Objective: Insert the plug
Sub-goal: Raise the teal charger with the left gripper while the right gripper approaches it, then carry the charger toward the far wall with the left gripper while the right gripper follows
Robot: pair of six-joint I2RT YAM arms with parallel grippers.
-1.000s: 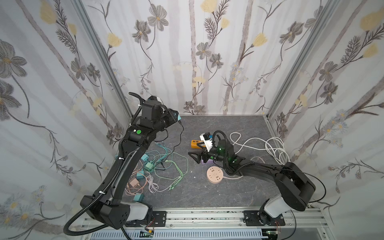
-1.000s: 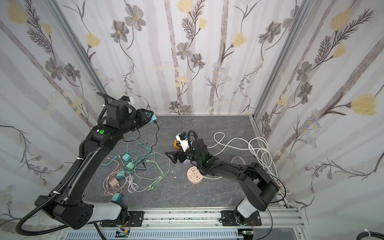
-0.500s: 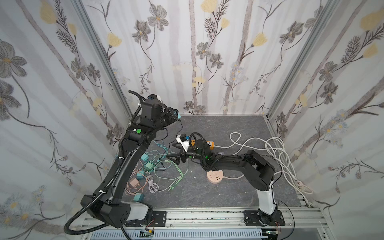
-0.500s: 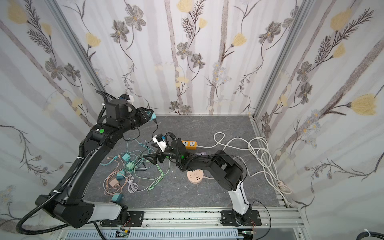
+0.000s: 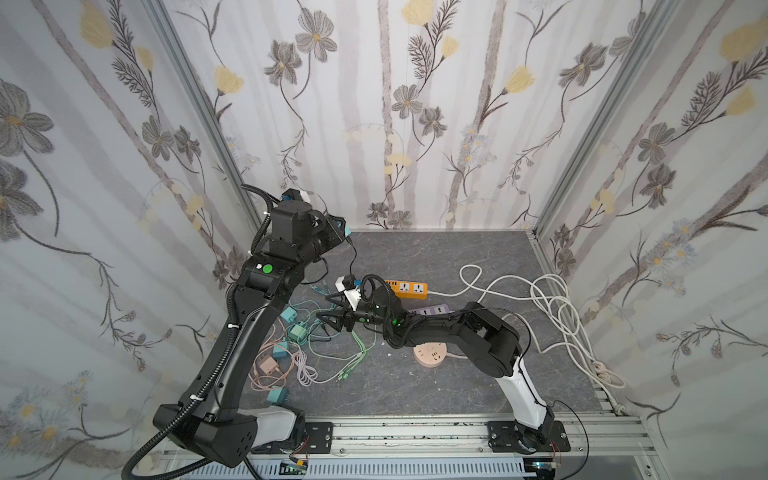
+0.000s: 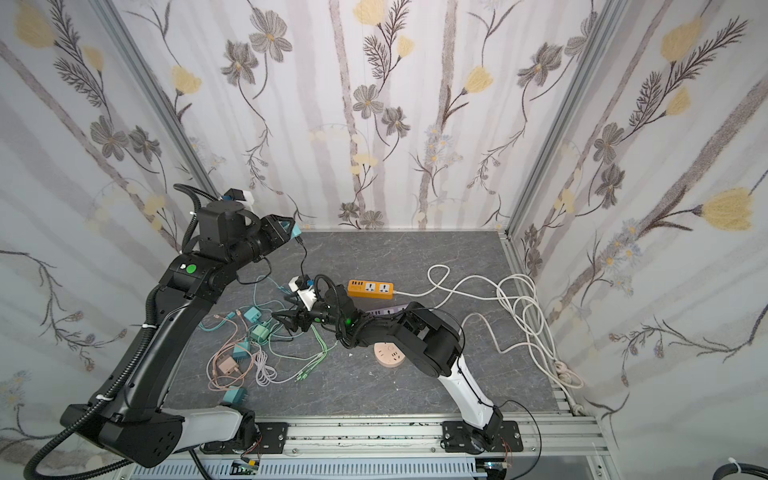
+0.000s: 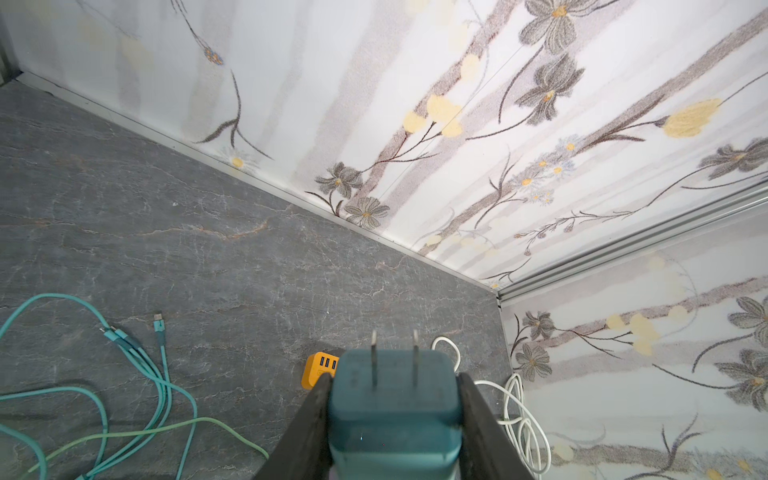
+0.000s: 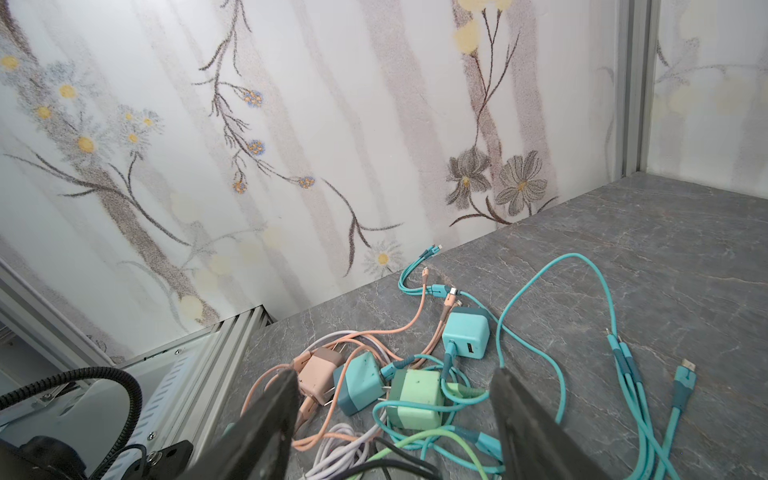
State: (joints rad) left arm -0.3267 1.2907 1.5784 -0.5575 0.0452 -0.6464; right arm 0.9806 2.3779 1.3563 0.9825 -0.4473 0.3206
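- Left wrist view: grips teal plug (image 7: 395,415) tight btwn both fingers (image 7: 309,419) of left gripper (image 7: 395,386), two flat prongs sticking out fwd, clear of the jaws.
- Holds that plug up off the table (image 5: 436,257) near the back-left corner in both top views. Nearly same spot and pose as 1 s ago, just a little further left.
- Keeps it well apart from orange power strip (image 5: 406,288), lying flat mid-table w/ white cord (image 5: 540,299) looping off to the right. Plug not inserted yet.
- Has swung right gripper (image 5: 330,322) leftward since 1 s ago: then just in front of the orange strip's end and behind round socket (image 5: 430,355), now past both and over cable pile (image 5: 316,345).
- Covers part of purple strip (image 5: 432,309) w/ the right forearm now, arm stretched out further than before.
- Right wrist view: shows right gripper (image 8: 392,374) w/ jaws apart, nothing caught btwn them.
- Frames mint charger (image 8: 415,399), teal charger (image 8: 359,382) and pink charger (image 8: 318,370) beyond the fingertips; can't tell any contact w/ the cables.
- Strips, socket, cord and pile: same places as 1 s ago.
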